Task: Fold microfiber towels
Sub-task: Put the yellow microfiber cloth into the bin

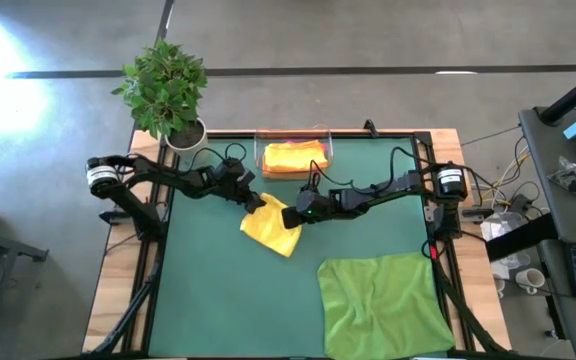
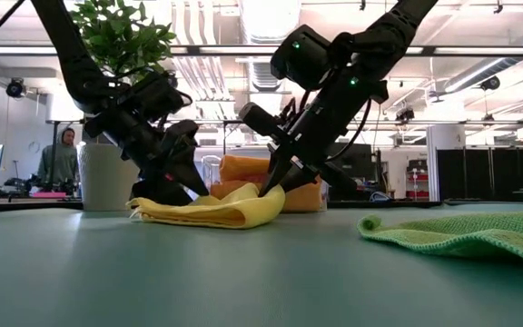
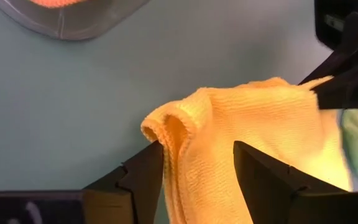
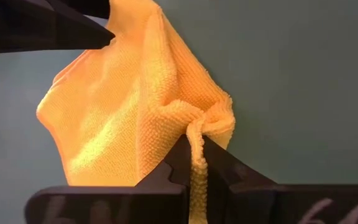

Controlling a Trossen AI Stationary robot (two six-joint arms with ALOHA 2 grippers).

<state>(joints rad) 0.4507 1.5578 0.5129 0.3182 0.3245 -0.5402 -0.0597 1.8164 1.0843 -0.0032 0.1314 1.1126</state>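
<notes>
Green mat (image 1: pixel 218 290) under hall lights; one distant person (image 2: pixel 62 156).

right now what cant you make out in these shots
- Tray contents: high view shows orange and some pink, count unclear; low view blocked by both arms.
- Green towel: near edge cut off, high view.
- Yellow towel fold layers: hidden by the left pincer and right pincer.
</notes>
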